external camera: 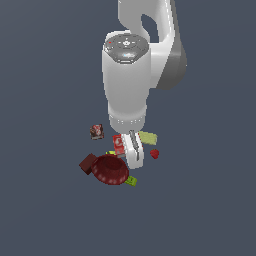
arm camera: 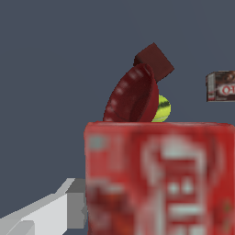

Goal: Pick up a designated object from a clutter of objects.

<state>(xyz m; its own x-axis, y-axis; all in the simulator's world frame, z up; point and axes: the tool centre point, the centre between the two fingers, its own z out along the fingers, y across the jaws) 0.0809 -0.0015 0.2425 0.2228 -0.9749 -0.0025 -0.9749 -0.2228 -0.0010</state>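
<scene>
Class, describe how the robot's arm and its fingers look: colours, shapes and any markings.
The arm is glossy white, built of thick rounded cylinders, with a grey side panel and a round grey metallic cap on top. Its fingers are slim, flat and white with grey edges. No cables or lettering show.

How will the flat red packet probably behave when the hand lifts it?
The red packet looks thin and flat with straight edges, so probably light and fairly stiff. Its printed face seems smooth, so it may slip. Only one finger of the hand shows beside it, so grip is uncertain.
</scene>
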